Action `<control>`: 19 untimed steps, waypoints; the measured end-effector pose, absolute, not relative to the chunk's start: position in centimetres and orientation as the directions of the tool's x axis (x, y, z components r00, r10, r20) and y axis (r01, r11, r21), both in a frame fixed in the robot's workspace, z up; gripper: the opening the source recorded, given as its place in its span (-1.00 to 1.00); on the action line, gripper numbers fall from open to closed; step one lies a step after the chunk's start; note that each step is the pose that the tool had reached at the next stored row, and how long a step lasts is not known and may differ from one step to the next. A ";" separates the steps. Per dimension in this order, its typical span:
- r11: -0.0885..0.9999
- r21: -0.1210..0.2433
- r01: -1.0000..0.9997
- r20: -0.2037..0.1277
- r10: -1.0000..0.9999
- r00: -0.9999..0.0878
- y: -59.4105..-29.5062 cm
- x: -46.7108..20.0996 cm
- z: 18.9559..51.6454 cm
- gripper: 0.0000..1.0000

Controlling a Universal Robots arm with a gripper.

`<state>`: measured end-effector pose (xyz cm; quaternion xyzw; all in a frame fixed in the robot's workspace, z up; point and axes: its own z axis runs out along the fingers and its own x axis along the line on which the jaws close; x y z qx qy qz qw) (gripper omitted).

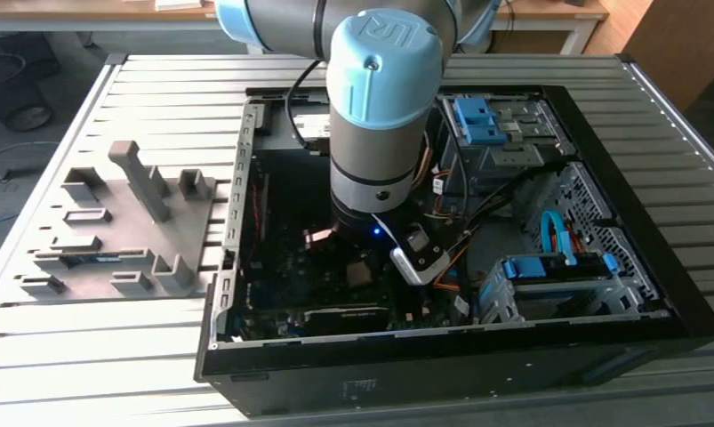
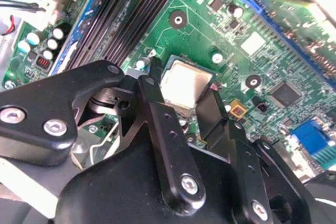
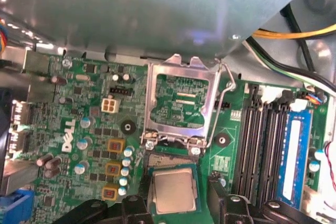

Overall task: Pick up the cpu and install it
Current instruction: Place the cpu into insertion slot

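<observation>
Tool (image 2: 181,97) is gripping the cpu (image 2: 184,83), its fingers (image 2: 157,109) pressing on two opposite edges, and is holding the chip flat over the green motherboard (image 2: 273,66). In the first wrist view the cpu (image 3: 173,190) is sitting just beside the socket's hinged metal frame (image 3: 181,62), which is standing open. Arm (image 1: 381,98) is reaching down into the open computer case (image 1: 452,378), which is resting on the slatted surface (image 1: 155,80).

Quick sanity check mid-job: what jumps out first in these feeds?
The silver cpu, pinched in the black hand just above the green motherboard, grabs the eye first. Beside it stands the socket's metal frame, flipped open. In the exterior view, the blue-capped arm reaches down into the open computer case on the slatted table.
</observation>
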<state>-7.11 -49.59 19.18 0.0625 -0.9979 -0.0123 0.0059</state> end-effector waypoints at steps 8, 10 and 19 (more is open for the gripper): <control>0.989 0.025 -0.149 0.010 -0.149 -0.989 -49.8 -7.3 19.2 0.07; 0.989 0.026 -0.149 0.010 -0.149 -0.989 -49.8 -7.4 19.1 0.07; 0.989 0.025 -0.149 0.010 -0.149 -0.989 -49.8 -7.4 18.8 0.07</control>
